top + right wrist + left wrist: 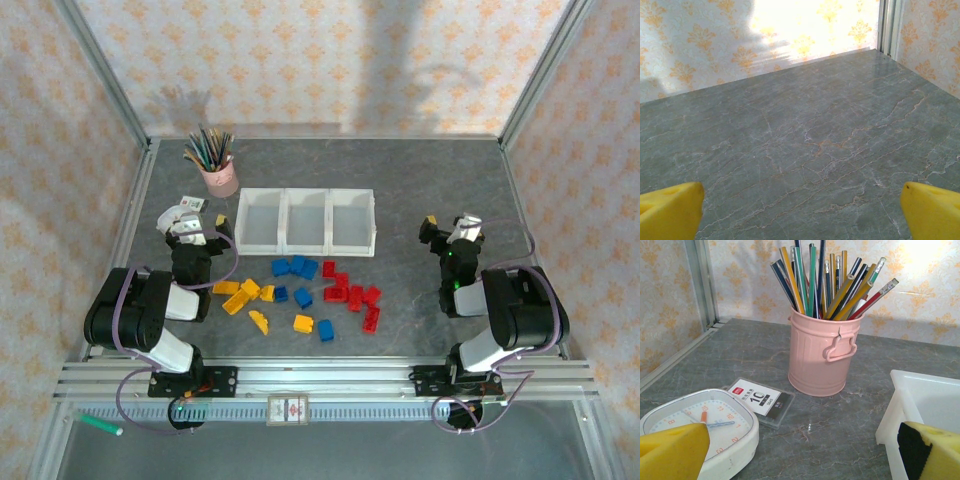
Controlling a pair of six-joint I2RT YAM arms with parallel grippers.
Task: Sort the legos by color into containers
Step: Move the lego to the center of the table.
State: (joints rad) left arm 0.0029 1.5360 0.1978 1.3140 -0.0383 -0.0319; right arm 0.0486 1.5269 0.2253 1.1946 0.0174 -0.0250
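**A:** Where do the legos sit?

**B:** Your legos [303, 297] lie loose on the worktop [420, 180], between your two arms and just in front of the containers [305, 246]. The blue ones [295, 267] bunch nearest the bins, the red ones [350, 293] to the right and the yellow ones [240, 295] to the left. A few blue and yellow strays lie nearer you.

**A:** Which way do they point?

**B:** Mixed. The bricks lie flat at different angles, and one yellow wedge [258, 321] runs on a diagonal. Most are too small for you to read an axis.

**A:** And the containers?

**B:** Three white bins joined in a row, mouths up. The row's long axis runs left to right, parallel to the near edge.

**A:** My hands?

**B:** Your left hand [802, 452] has its fingers wide apart and holds nothing. It points away from you toward the pink cup [822, 355] of pencils. One finger [672, 452] is above a white clock [725, 412], the other by the leftmost bin's corner. A small label card [762, 400] lies between clock and cup. Your right hand [800, 210] is spread wide too, with nothing between its fingers, over bare worktop right of the bins.
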